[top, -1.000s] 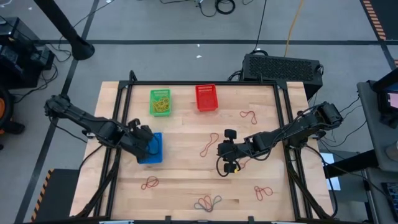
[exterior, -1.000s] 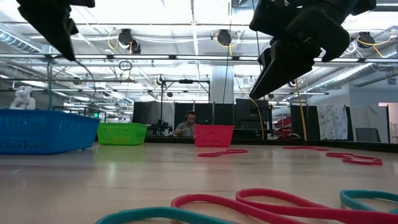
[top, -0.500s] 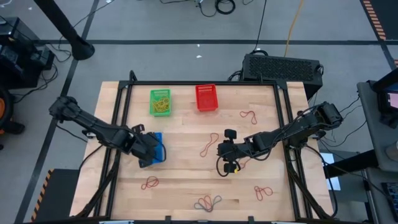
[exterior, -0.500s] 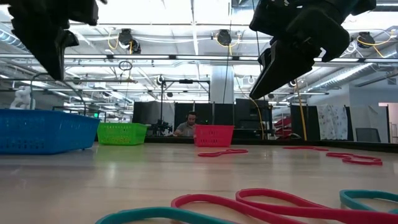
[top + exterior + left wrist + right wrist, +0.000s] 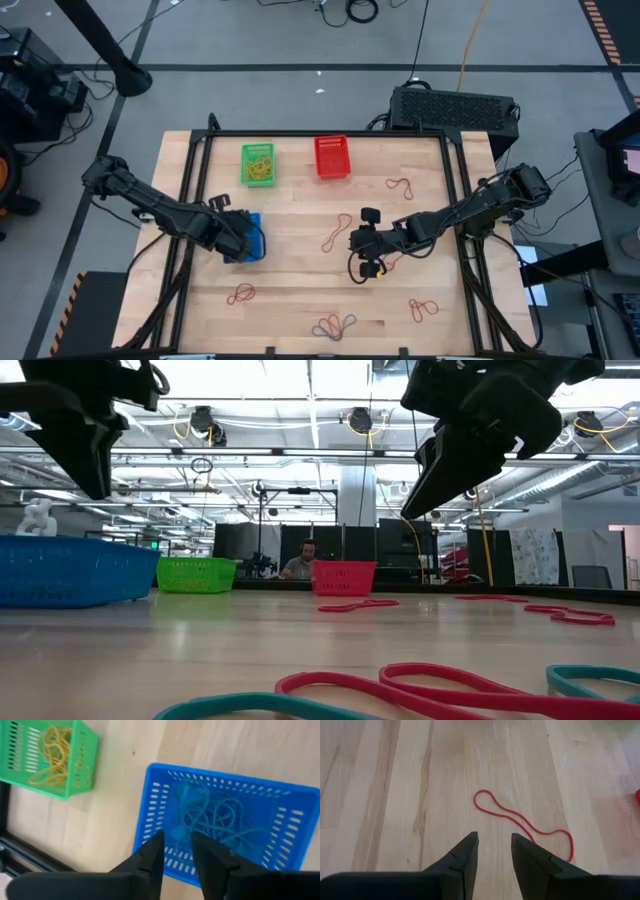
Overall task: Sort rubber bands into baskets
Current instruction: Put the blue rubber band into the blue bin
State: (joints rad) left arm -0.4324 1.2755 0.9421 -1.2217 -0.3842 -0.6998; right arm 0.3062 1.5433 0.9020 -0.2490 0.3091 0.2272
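- Nearest the table's front edge, around 6 o'clock from its middle, lies a tangle of teal and red bands, which also fills the foreground of the low view; a red band sits at about 7 o'clock and another red band at about 5 o'clock.
- Next, the right gripper hangs above the wood just right of centre, its two fingers parted by a narrow gap with nothing between them.
- Just ahead of those fingers, a long red band lies flat on the boards, untouched; in the high view it lies at about 10 o'clock from that gripper.
- At roughly 9 o'clock from the table's middle, the left gripper is poised over the blue basket, fingers apart by a small gap and gripping nothing.
- Inside that basket rests a heap of blue bands, clear of the fingers.
- Farther back, at about 2 o'clock, one more red band lies near the right rail.
- Farthest, along the back edge, the green basket stands at 11 o'clock holding yellow bands, and the red basket stands at 12 o'clock beside it, the two apart.
- Beyond the table, in the low view, a person sits in the room behind.
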